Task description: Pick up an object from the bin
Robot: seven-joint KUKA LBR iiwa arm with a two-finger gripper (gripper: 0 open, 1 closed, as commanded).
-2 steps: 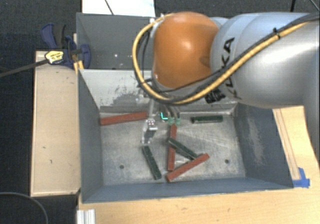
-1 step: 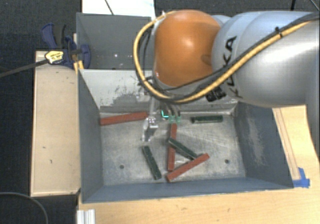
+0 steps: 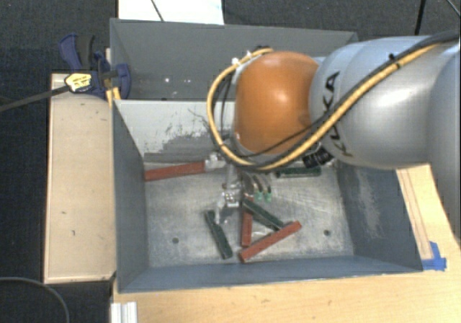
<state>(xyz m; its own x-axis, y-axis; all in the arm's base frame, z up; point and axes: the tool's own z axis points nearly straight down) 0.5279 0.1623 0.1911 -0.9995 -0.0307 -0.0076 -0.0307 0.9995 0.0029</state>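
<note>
My gripper [image 3: 228,205] hangs below the orange wrist cover, low over the middle of the bin floor. Its tip is just above the upper end of a dark green bar [image 3: 218,234] that lies slanted toward the front wall. Right of it a short red-brown bar [image 3: 246,228] stands nearly straight up the view. A second dark green bar [image 3: 264,216] crosses above that, and a longer red-brown bar [image 3: 271,240] slants toward the front. Some of these bars are partly hidden under the gripper.
Another long red-brown bar [image 3: 173,170] lies along the foot of the back wall at left. A dark green piece [image 3: 297,169] peeks out under the arm at right. The arm covers the bin's back right part.
</note>
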